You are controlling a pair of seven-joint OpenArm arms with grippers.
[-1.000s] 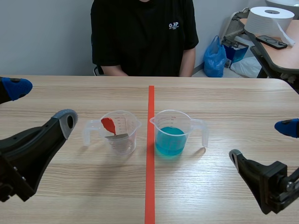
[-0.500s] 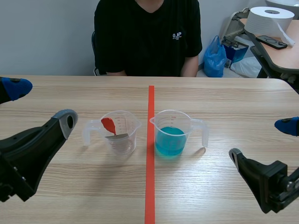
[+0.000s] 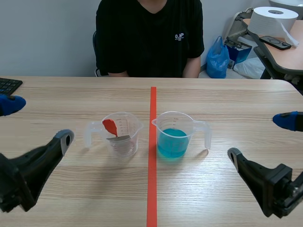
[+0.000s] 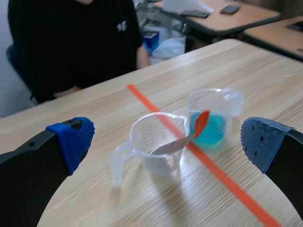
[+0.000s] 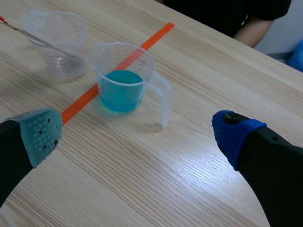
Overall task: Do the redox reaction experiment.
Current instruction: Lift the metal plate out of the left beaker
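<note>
L claw: our left claw (image 3: 37, 120) is spread wide w/ nothing in it. Vs. half a sec ago it sits lower and further back toward the near-left corner of the worktop (image 3: 227, 101).
R claw: our right claw (image 3: 259, 138) is also spread wide & empty. It has crept a touch left, toward the cups, but only slightly.
Newly seen: w/ the L arm dropped, a keyboard (image 3: 7, 85) corner shows at the far-left edge.
Clear cup: the clear cup (image 3: 122, 137) stands just left of the tape line (image 3: 152, 189), handle to the left, unmoved. A spoon (image 3: 110, 126) w/ a red handle leans inside it, handle end over the rim.
Blue cup: the blue cup (image 3: 174, 135) stands just right of the line, handle to the right, partly filled w/ blue liquid (image 3: 172, 143). It is unmoved too.
Gap: both claws are well apart from both cups, no contact anywhere.
Person: the person (image 3: 149, 38) sits at the far side, hands hidden, approx. as before.
Meaning: we read this as approach only. No step of the experiment is begun, and the L arm's pull-back gains us nothing yet.
Next (our guess): the R claw's drift may point to the blue cup's handle as the first grasp, e.g. to pour.
Risk: the liquid could slosh if that cup is tilted fast.
</note>
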